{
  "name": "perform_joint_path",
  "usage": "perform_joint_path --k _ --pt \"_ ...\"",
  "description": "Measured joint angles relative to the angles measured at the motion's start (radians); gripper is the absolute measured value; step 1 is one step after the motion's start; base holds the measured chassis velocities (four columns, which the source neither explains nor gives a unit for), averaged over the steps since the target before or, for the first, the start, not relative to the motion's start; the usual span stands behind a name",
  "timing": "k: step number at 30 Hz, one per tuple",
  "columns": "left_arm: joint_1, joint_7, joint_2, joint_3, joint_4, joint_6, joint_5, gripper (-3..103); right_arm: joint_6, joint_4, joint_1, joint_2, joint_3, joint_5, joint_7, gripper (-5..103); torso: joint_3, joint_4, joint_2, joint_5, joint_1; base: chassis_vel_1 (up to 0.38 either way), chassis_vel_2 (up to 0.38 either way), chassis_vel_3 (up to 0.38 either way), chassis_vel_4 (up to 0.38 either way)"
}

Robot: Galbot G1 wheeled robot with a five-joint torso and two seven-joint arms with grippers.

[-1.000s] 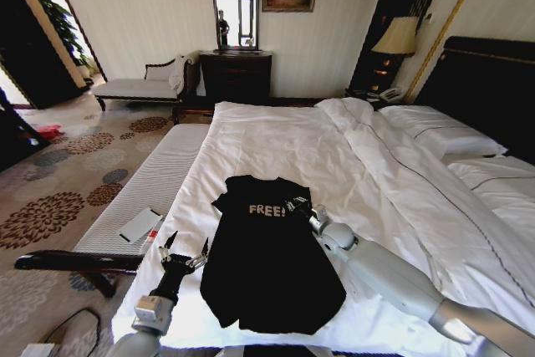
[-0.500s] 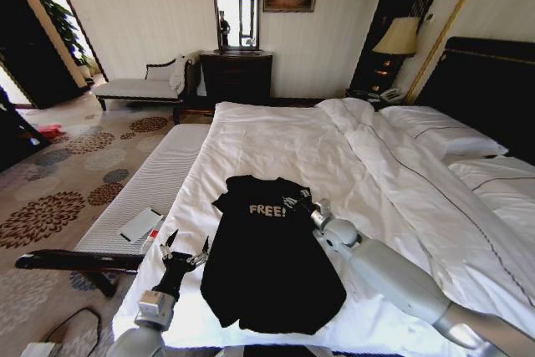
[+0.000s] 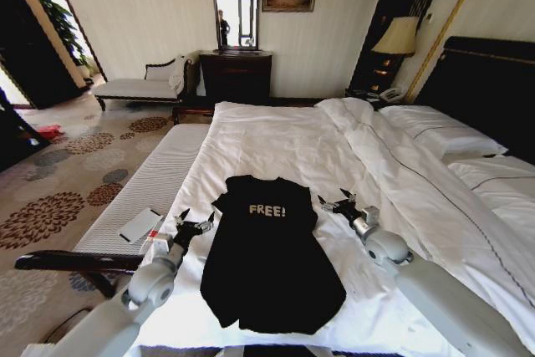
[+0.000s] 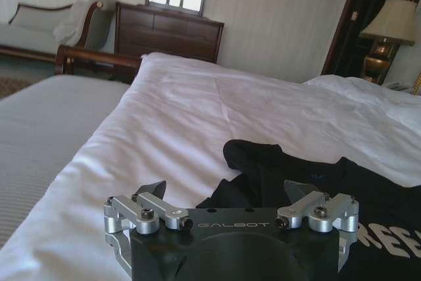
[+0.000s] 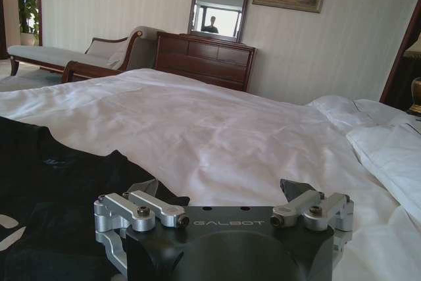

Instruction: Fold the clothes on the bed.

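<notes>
1. I see the black T-shirt (image 3: 266,257) lying flat on the near part of the bed (image 3: 284,135), lettering at its far end.
2. My left gripper (image 3: 193,225) sits just left of it and my right gripper (image 3: 338,203) just right, both spread wide, holding nothing.
3. It looks light, limp and floppy; I'd pinch the shoulder corners.

Left tool (image 4: 230,203) spread wide, empty, over black T-shirt (image 4: 309,182), white bed (image 4: 197,116)
</notes>
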Motion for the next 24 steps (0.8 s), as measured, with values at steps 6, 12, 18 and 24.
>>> perform_joint_path --k 6,12,18,24 --pt "-0.063 0.057 -0.013 -0.001 0.099 0.029 -0.102 100 0.0 -0.003 -0.01 0.002 0.011 0.013 0.018 100 0.0 -0.0002 0.0 -0.0004 0.0 0.0 0.0 0.0 0.0" --pt "-0.11 0.091 -0.039 0.011 0.201 0.043 -0.132 100 0.0 -0.01 -0.009 0.017 0.011 0.015 0.023 100 0.0 0.0 0.0 -0.0003 0.0 0.0 0.0 0.0 0.0" --pt "-0.181 0.115 -0.073 0.044 0.254 0.085 -0.3 100 -0.002 -0.015 -0.003 0.022 0.004 0.015 0.026 100 0.0 -0.0004 0.0 -0.0001 0.0 0.0 0.0 0.0 0.0" --pt "-0.219 0.135 -0.095 0.063 0.291 0.104 -0.369 100 -0.005 -0.017 -0.004 0.017 0.002 0.015 0.026 100 0.0 -0.0001 0.0 -0.0002 0.0 0.0 0.0 0.0 0.0"
